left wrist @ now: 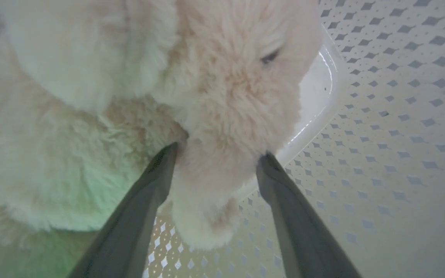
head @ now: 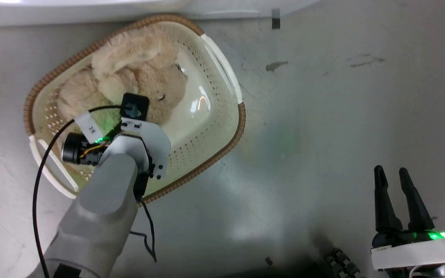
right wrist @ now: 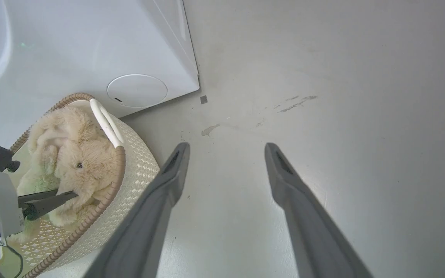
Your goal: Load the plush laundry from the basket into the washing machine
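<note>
The cream plush laundry lies curled in the left half of the basket, which stands on the floor against the washing machine. My left arm's wrist reaches down into the basket and covers the fingers there. In the left wrist view my left gripper is open, its fingers straddling a furry lobe of the plush laundry just below its dark eye. My right gripper hangs open over bare floor at the lower right, far from the basket, with nothing between its fingers.
The washing machine's white front carries a round cover low down, right behind the basket. Grey floor with a few scuff marks spreads to the right. A black cable loops off my left arm.
</note>
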Motion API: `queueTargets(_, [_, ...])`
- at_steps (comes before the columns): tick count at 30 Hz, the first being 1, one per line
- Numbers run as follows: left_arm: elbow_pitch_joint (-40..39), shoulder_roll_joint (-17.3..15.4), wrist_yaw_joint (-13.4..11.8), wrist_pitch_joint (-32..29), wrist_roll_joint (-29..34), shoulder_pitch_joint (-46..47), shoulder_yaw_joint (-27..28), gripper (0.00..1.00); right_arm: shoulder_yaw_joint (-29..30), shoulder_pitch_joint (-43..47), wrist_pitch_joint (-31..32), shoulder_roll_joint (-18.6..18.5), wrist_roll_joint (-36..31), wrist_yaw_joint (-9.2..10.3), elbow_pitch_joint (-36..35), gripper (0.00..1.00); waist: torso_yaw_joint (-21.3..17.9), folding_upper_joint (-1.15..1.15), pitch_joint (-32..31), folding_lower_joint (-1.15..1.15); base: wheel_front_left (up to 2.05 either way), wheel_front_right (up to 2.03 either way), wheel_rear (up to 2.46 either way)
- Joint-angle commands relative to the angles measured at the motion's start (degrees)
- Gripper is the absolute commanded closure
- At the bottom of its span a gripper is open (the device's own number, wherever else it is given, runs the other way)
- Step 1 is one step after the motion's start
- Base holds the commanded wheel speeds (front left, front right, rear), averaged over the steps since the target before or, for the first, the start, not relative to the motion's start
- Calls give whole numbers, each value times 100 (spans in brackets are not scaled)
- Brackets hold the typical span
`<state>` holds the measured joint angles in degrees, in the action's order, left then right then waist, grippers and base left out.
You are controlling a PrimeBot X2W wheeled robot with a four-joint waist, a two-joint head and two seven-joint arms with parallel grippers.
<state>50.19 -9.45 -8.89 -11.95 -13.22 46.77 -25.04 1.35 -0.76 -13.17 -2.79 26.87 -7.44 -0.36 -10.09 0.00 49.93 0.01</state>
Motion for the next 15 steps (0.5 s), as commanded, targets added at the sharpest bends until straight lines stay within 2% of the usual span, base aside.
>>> queueTargets(1, [180, -33, 26, 27, -28, 218, -103, 0, 2, -129, -64, -8, 88, -4, -15, 0, -35, 0, 147, -1, 0, 0, 0])
queueTargets(10, [801, 97, 164, -32, -208, 659, -375, 0, 17, -133, -160, -9, 299, -4, 17, 0, -120, 0, 522, -1, 0, 0, 0])
queueTargets(14, [954, 104, 51, 159, -254, 796, -401, 0, 30, -125, -183, -9, 350, -5, 18, 0, -142, 0, 609, -1, 0, 0, 0])
queueTargets(15, [960, 106, 2, 226, -262, 817, -385, 35, 35, -119, -183, -9, 352, -5, 19, 0, -137, 0, 609, -1, 0, 0, 0])
